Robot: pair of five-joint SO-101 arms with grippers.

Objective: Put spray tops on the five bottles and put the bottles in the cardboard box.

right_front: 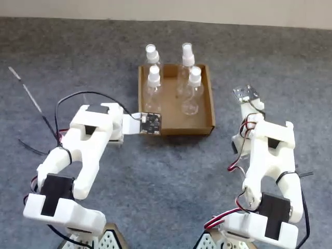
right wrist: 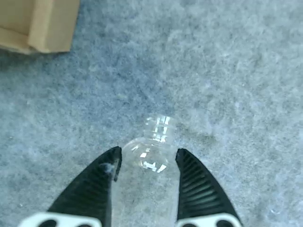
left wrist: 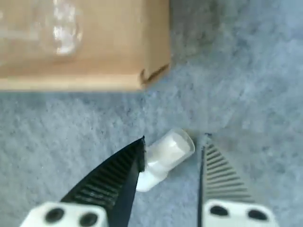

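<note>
The cardboard box (right_front: 176, 128) sits at the middle back, and several clear bottles with white spray tops (right_front: 154, 78) stand upright in it. My left arm (right_front: 93, 135) ends at the box's near left corner (left wrist: 151, 71). A white spray top (left wrist: 165, 151) lies on the carpet between the spread fingers of my left gripper (left wrist: 173, 139), touching one fingertip. My right arm (right_front: 270, 150) stands to the right of the box. My right gripper (right wrist: 149, 151) is shut on a clear bottle (right wrist: 158, 127) whose uncapped neck points away over the carpet.
Grey carpet covers the whole surface. A thin rod (right_front: 26, 91) lies at the far left, with black cables (right_front: 62, 104) looping by my left arm. A corner of the box (right wrist: 42, 23) shows in the right wrist view. Open carpet lies between the arms.
</note>
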